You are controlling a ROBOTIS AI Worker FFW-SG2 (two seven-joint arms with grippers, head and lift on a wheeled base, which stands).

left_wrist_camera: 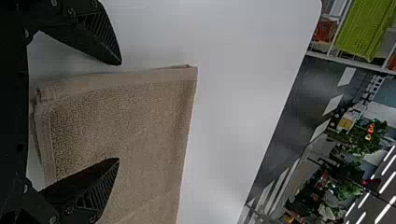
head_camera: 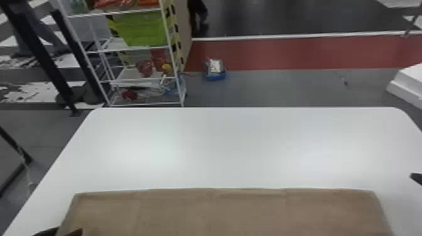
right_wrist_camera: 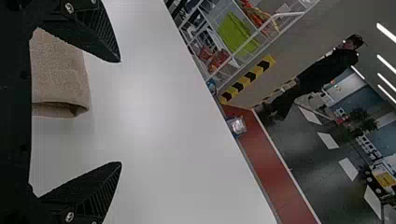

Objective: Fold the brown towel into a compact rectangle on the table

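The brown towel (head_camera: 226,213) lies folded as a wide band along the near part of the white table. At its left end, low in the head view, are the dark fingertips of my left gripper (head_camera: 61,232). In the left wrist view my left gripper (left_wrist_camera: 119,112) is open, one finger over the towel (left_wrist_camera: 126,126) and the other beyond its edge. By the right edge of the head view a dark tip of my right gripper (head_camera: 417,178) shows. My right gripper (right_wrist_camera: 121,112) stands open near the towel's folded end (right_wrist_camera: 60,79), holding nothing.
The white table (head_camera: 235,144) stretches beyond the towel to its far edge. Behind it on the left stands a white wire shelf (head_camera: 141,80) with a green basket (head_camera: 141,29). A blue container (head_camera: 215,75) sits on the floor.
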